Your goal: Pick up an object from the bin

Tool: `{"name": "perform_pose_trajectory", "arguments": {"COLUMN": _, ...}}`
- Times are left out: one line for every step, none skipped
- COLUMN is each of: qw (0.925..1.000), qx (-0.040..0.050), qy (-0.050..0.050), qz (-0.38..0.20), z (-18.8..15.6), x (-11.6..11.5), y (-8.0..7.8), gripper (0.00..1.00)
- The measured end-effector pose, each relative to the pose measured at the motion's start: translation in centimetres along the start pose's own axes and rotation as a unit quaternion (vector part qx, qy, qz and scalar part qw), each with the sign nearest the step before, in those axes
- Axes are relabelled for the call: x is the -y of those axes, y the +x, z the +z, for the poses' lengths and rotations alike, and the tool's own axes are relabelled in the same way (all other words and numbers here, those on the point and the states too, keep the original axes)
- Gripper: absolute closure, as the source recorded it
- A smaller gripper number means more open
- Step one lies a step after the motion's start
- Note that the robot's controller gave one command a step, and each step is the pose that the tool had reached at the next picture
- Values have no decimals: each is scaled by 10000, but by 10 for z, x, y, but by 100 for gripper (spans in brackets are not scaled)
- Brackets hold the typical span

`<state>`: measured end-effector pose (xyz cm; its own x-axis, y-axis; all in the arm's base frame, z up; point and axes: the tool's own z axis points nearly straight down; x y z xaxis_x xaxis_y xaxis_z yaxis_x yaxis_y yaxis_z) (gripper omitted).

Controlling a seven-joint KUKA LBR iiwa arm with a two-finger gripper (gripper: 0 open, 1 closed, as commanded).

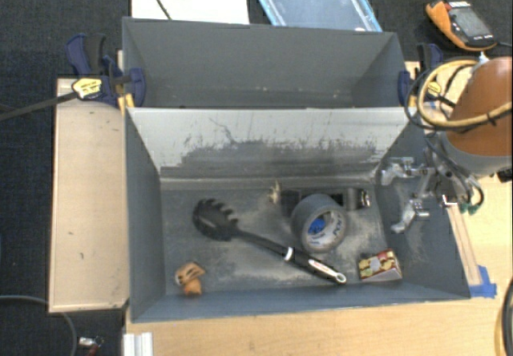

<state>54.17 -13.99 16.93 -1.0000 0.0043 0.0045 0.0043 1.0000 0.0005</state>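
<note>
My gripper [396, 199] hangs over the right side of the bin, near the right wall, with its silver fingers apart and nothing between them. Nearest to it, to the left, a grey duct tape roll [319, 223] with a blue label in its core lies on the floor. A small red and yellow box [378, 266] lies below the gripper, by the front right corner. A black slotted spoon [213, 220] lies left of the roll, its handle [309, 263] running under the roll's front towards the box.
A dark object [343, 199] lies behind the tape roll against the back wall, with a small beige piece [274, 193] left of it. A tan lump [190, 278] sits in the front left corner. The arm with its orange cover and cables comes in from the right.
</note>
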Motion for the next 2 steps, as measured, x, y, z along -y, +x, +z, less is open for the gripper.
{"name": "perform_pose_trajectory", "arguments": {"qw": 10000, "qx": 39, "qy": 7, "qz": -27, "z": -5, "x": -1, "y": -2, "gripper": 0}}
{"name": "perform_pose_trajectory", "arguments": {"qw": 9910, "qx": 67, "qy": 21, "qz": -1335, "z": 57, "x": 7, "y": 22, "gripper": 0}}
